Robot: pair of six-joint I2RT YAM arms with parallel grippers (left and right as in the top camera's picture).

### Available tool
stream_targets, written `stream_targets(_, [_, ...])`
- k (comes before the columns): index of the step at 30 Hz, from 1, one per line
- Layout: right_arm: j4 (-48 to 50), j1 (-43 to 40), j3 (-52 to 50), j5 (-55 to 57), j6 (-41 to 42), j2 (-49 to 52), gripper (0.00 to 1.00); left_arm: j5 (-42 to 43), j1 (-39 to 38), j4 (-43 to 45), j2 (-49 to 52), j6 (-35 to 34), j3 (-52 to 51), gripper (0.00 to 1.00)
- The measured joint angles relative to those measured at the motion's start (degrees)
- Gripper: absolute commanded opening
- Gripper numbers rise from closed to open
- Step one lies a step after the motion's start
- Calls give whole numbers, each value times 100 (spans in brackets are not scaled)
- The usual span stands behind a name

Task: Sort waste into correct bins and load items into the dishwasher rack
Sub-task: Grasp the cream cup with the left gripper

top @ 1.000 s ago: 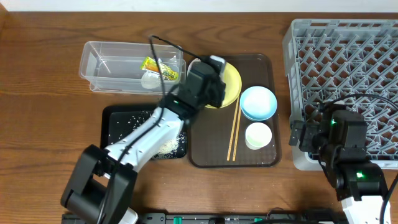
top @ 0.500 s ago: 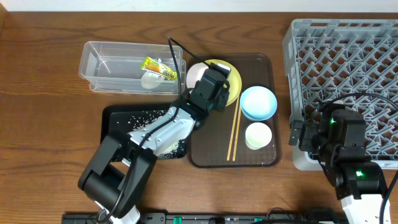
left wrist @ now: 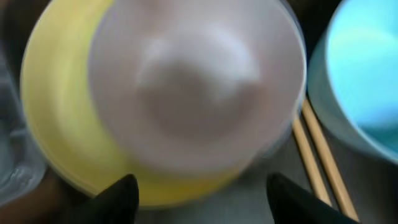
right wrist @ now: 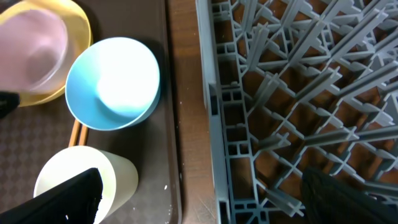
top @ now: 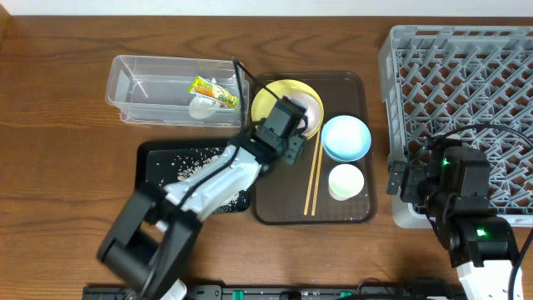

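The white-pinkish bowl (left wrist: 193, 81) sits upright on the yellow plate (left wrist: 56, 112), at the back of the brown serving tray (top: 283, 204). My left gripper (left wrist: 202, 199) hovers open just in front of the bowl (top: 310, 107) with nothing between its fingers. Beside the plate are the light blue bowl (top: 346, 137), the white cup (top: 346, 182) and two wooden chopsticks (top: 314, 179). My right gripper (right wrist: 205, 199) hangs open and empty over the near left edge of the grey dishwasher rack (top: 466, 75), just right of the cup (right wrist: 81, 180).
The clear tub (top: 133, 87) at the back left holds the snack wrapper (top: 214, 92) and crumpled white paper (top: 201, 107). In front of it, the black tray (top: 154, 167) carries rice scraps (top: 196, 162). Bare table lies along the left and front.
My left gripper opened and let go of the white-pinkish bowl, which now rests on the yellow plate. The gripper drew back slightly toward the front. The right arm has not moved.
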Motion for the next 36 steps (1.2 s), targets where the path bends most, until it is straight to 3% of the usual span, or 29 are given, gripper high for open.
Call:
stream_targets(3, [4,0,9,0,0,0,99,225,2,-433,-599,-7,0,70])
stream_targets(9, [4,0,9,2,0,0,99,1617,-13,-540,-1447,-164,63,69])
stream_targets(22, [2,0,9,2,0,0,99,2402,-732,-553,-494,-1309,81,68])
stream_targets(24, [2,0,9,0,0,0,99,2420,-868,-555,-330,-1349,81,62])
stream_targets(32, [2,0,9,2,0,0,99,2470,-986,-577,142,-1499,76,13])
stream_targets(36, [7,0,9,2,0,0,99,2507,-780,-667,120,-1484,76,6])
